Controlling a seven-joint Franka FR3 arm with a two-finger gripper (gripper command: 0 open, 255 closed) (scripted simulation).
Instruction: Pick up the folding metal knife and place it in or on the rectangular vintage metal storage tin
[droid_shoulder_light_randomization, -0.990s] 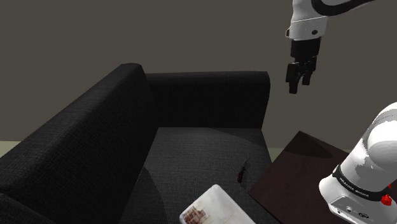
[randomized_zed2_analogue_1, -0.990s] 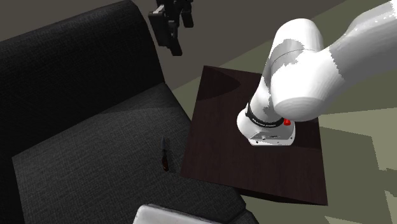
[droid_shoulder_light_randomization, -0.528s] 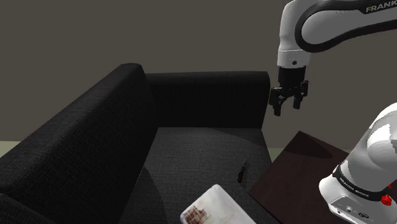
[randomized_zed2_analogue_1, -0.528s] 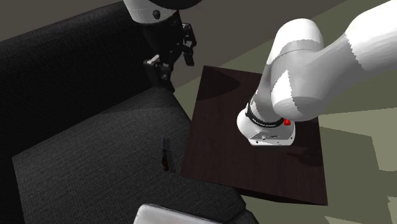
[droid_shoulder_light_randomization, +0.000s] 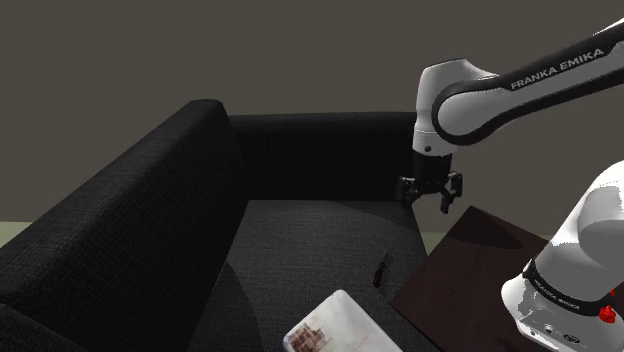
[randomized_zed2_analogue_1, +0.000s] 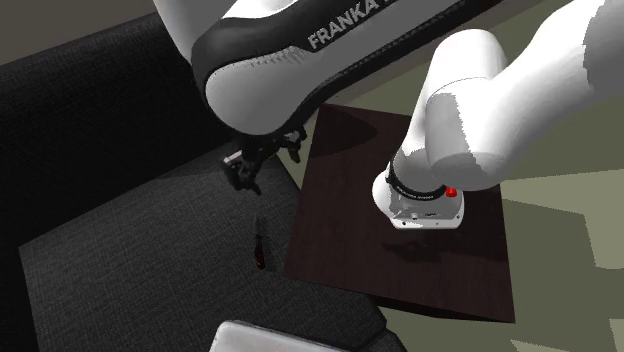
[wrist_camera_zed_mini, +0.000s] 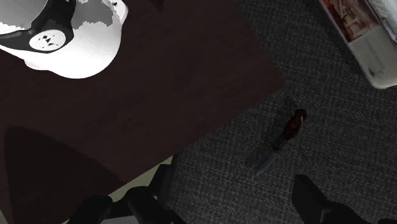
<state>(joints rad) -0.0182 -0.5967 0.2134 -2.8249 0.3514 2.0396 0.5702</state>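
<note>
Black sofa (droid_shoulder_light_randomization: 150, 230), dark brown stand (randomized_zed2_analogue_1: 340, 230) just beside, olive floor (randomized_zed2_analogue_1: 560, 200).

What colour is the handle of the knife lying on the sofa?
The knife handle is dark reddish-brown, seen best in the wrist view.

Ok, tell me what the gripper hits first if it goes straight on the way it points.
Probably the sofa seat beside the stand, just short of the knife, though depth is unclear.

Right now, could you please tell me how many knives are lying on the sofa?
1: the folding knife lies on the sofa seat, near the edge beside the dark stand, apart from the tin. None appears hidden.
</note>
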